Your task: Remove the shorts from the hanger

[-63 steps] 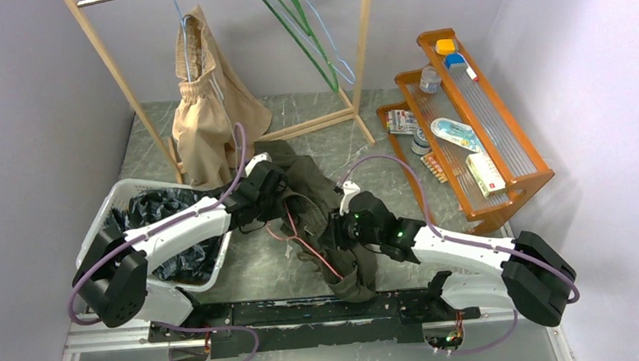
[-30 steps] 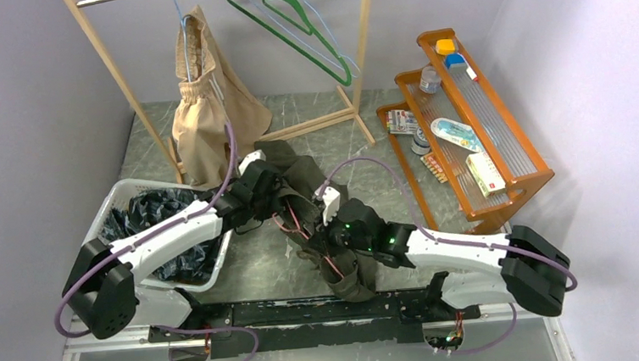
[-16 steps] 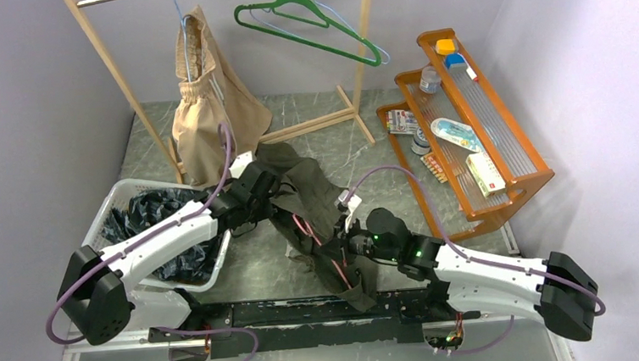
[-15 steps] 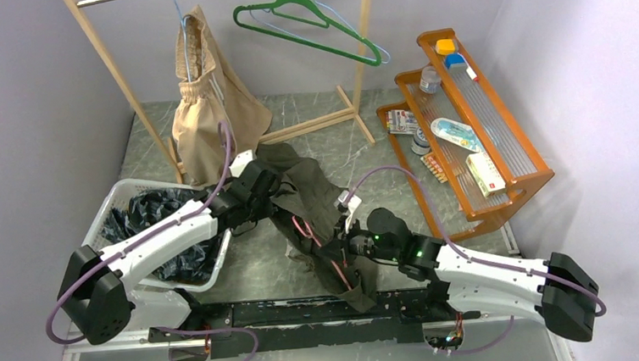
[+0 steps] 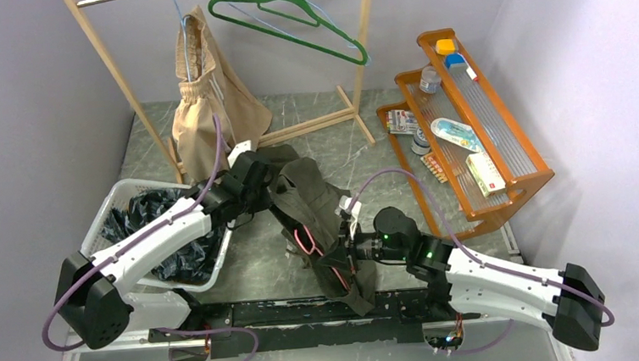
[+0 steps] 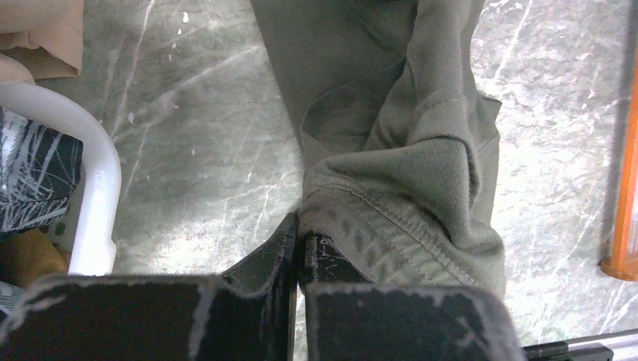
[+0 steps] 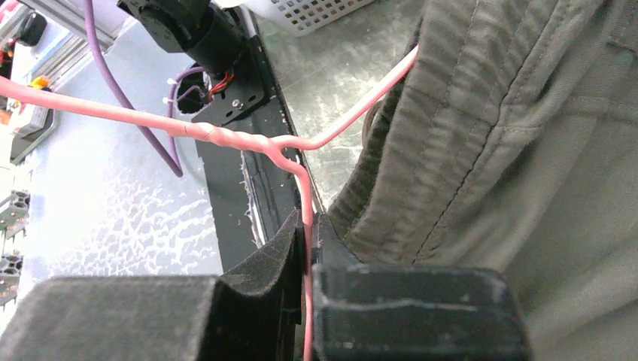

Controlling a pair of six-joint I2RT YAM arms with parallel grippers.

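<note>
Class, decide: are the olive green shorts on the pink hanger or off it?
On: the pink hanger has its wire running in under the fabric of the olive green shorts.

Your olive green shorts stretch in a crumpled strip over the middle of the bench, with the pink wire hanger threaded through the waistband. The light beige shorts hang bunched from a blue hanger on the wooden rack. The dark patterned shorts lie crumpled in the white basket.
</note>
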